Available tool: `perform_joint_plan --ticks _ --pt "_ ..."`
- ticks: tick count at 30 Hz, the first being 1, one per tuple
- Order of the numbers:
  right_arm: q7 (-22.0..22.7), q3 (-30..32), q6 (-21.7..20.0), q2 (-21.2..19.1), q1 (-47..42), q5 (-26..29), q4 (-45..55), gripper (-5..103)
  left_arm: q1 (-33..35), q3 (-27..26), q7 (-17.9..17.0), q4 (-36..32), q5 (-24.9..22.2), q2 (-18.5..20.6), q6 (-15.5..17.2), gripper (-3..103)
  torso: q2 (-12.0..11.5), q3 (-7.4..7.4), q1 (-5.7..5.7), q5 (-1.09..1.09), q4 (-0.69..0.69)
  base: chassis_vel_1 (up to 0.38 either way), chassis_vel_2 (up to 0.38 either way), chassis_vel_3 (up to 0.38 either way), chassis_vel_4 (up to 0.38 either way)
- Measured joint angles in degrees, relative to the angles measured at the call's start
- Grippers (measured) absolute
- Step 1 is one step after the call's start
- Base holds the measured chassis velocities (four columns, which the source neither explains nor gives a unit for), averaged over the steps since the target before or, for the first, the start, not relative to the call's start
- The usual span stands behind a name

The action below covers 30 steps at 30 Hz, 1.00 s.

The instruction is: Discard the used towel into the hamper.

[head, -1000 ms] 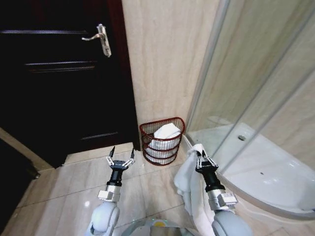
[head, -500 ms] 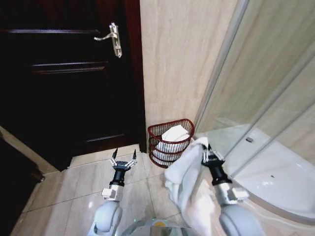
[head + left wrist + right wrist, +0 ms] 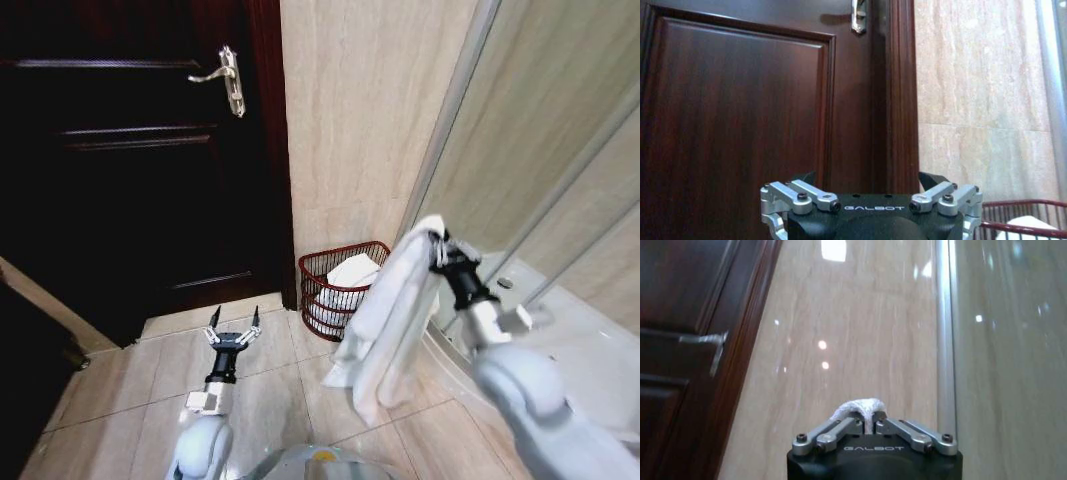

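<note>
The used towel (image 3: 385, 315), white, hangs in a long fold from my right gripper (image 3: 436, 243), which is shut on its top edge and held up beside the glass screen. In the right wrist view a tuft of towel (image 3: 857, 406) sticks out between the closed fingers of the right gripper (image 3: 865, 419). The hamper (image 3: 322, 296), a small dark red wire basket with white cloth in it, stands on the floor against the tiled wall, below and left of the towel. My left gripper (image 3: 232, 327) hovers open and empty low over the floor, left of the hamper. The hamper's rim (image 3: 1030, 230) shows beside the left gripper (image 3: 867, 181).
A dark wooden door (image 3: 130, 170) with a metal handle (image 3: 228, 78) fills the left side. A beige tiled wall (image 3: 350, 120) rises behind the hamper. The glass shower screen (image 3: 560, 150) and white shower tray (image 3: 590, 310) lie to the right. Tiled floor (image 3: 130, 380) is in front.
My right arm has lifted the towel well up off the floor and level with the screen frame. The camera has swung, shifting the whole scene. The left gripper sank slightly.
</note>
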Motion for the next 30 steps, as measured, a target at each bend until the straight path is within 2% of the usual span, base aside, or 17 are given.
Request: perform_joint_plan --ticks 2,3,4,6,7,8,10,13,16,18,19,23,24,27,29,30 --pt "-0.3 -0.61 -2.67 -0.56 7.06 2.08 -1.99 5 0.43 -0.78 0.51 -1.24 0.1 -0.9 0.02 100 0.0 0.0 0.0 0.02 -0.01 0.0 0.0 0.0 0.0" --pt "-0.3 -0.61 -2.67 -0.56 7.06 2.08 -1.99 5 0.43 -0.78 0.51 -1.24 0.1 -0.9 0.02 100 0.0 0.0 0.0 0.02 -0.01 0.0 0.0 0.0 0.0" --pt "-0.03 -1.08 -3.8 -0.93 10.85 3.16 -2.98 5 0.94 -1.06 0.72 -1.76 0.25 -1.23 -0.2 100 0.0 0.0 0.0 0.02 0.03 0.0 0.0 0.0 0.0" --pt "1.18 -1.67 -5.57 -2.35 18.4 7.01 -4.65 5 2.18 -1.89 1.53 -2.9 0.29 -1.38 -1.01 100 0.0 -0.01 0.0 -0.04 0.03 0.0 0.0 0.0 0.0" --pt "1.18 -1.67 -5.57 -2.35 18.4 7.01 -4.65 5 2.18 -1.89 1.53 -2.9 0.29 -1.38 -1.01 100 0.0 -0.01 0.0 -0.04 0.03 0.0 0.0 0.0 0.0" --pt "1.46 -1.75 -6.45 -3.47 20.94 9.56 -5.16 5 2.65 -2.25 2.24 -3.25 -0.41 -1.3 -1.21 100 0.0 -0.01 0.0 -0.03 0.03 0.0 0.0 0.0 0.0" --pt "1.55 -1.96 -6.79 -4.52 22.68 11.42 -5.76 5 2.94 -2.37 2.54 -3.44 -1.19 -1.22 -1.25 100 0.0 -0.01 0.0 0.01 0.02 0.0 0.0 0.0 0.0" --pt "1.34 -2.78 -6.84 -8.25 27.44 17.45 -8.51 5 3.61 -2.63 2.72 -4.84 -1.82 -1.93 -1.26 100 0.0 -0.01 0.0 0.0 -0.01 0.0 0.0 0.0 0.0" --pt "1.23 -3.66 -6.84 -10.18 31.19 21.32 -10.6 5 4.38 -2.26 2.6 -5.8 -1.39 -2.54 -1.17 100 0.0 -0.01 0.0 0.03 -0.01 0.0 0.0 0.0 0.0" --pt "1.17 -5.46 -6.84 -11.74 37.0 24.64 -12.92 5 5.02 -1.77 2.35 -6.37 -0.09 -3.23 -1.21 100 0.0 -0.01 0.0 0.0 -0.01 0.0 0.0 0.0 0.0" --pt "1.17 -5.46 -6.84 -11.74 37.0 24.64 -12.92 5 5.02 -1.77 2.35 -6.37 -0.09 -3.23 -1.21 100 0.0 -0.01 0.0 0.0 -0.01 0.0 0.0 0.0 0.0" --pt "1.68 -12.58 -6.58 -12.45 49.02 29.06 -17.58 5 5.5 -0.39 1.51 -7.29 2.6 -4.49 -1.22 100 0.0 -0.02 0.0 -0.03 0.01 0.0 0.0 0.0 0.0" --pt "1.68 -12.58 -6.58 -12.45 49.02 29.06 -17.58 5 5.5 -0.39 1.51 -7.29 2.6 -4.49 -1.22 100 0.0 -0.02 0.0 -0.03 0.01 0.0 0.0 0.0 0.0" --pt "2.76 -20.19 -5.99 -10.77 59.45 30.33 -23.19 5 5.54 0.98 0.68 -8.18 4.77 -5.19 -0.83 100 0.0 -0.01 0.0 0.01 0.01 0.0 0.0 0.0 0.0" --pt "2.93 -21.88 -5.82 -10.08 62.11 30.35 -25.15 5 5.54 1.27 0.48 -8.34 5.09 -5.27 -0.66 100 0.0 -0.01 0.0 0.0 0.03 0.0 0.0 0.0 0.0" --pt "3.07 -24.13 -5.45 -8.92 66.18 30.34 -28.11 5 5.54 1.8 -0.01 -8.54 5.54 -5.28 -0.43 100 0.0 -0.01 0.0 -0.03 0.02 0.0 0.0 0.0 0.0"
